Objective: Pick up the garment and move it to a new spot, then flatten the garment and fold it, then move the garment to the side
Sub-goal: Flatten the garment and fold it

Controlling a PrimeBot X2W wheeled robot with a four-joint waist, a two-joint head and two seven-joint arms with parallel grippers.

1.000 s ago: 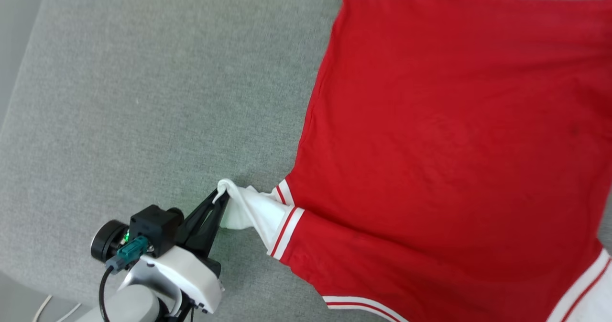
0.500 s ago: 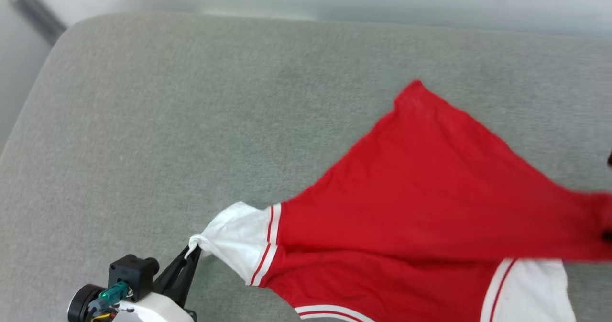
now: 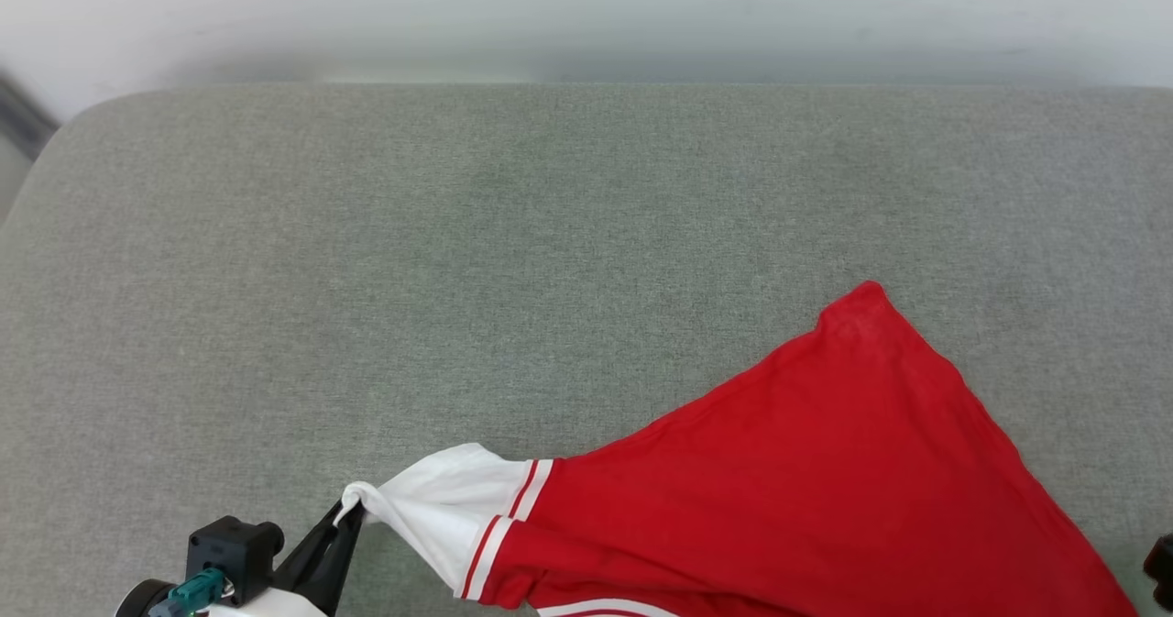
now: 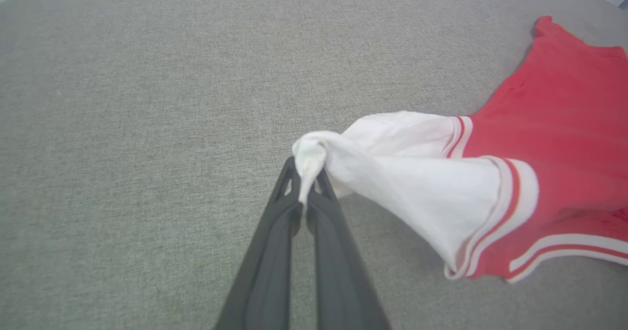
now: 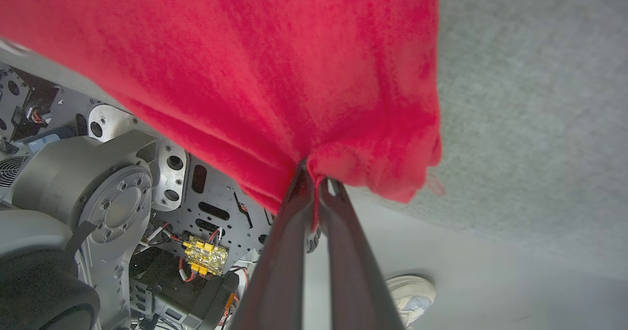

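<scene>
**Red garment held at two points over the grey counter**

In the head view the garment (image 3: 825, 470) is seen at the lower right of the grey, fabric-covered counter (image 3: 458, 278). Its red body is spread in a broad wedge, and one pointed corner is directed toward the far side of the counter. A white sleeve (image 3: 440, 502), edged with red-and-white striped trim, is drawn out toward the lower left. There the left claw (image 3: 353, 507) is closed on the very tip of the sleeve.

The same grip is shown in the left wrist view. The two dark fingers of the left claw (image 4: 305, 173) are pressed together, and a small twist of white cloth is pinched between their tips. From there the sleeve (image 4: 417, 173) is stretched to the right into the red body of the garment (image 4: 564, 139), whose far corner appears to rest on the counter (image 4: 122, 124).

In the right wrist view the right claw (image 5: 314, 170) is shut on a bunched fold of red fabric. The garment (image 5: 245, 50) is gathered into creases at the fingertips and spread above them. The robot's own grey base (image 5: 113, 207), with its metal plates and wiring, is seen beneath the cloth at the left. The counter (image 5: 539, 99) is seen at the right, with pale floor (image 5: 490, 281) below its edge. A white shoe (image 5: 409, 291) is seen on that floor.
</scene>
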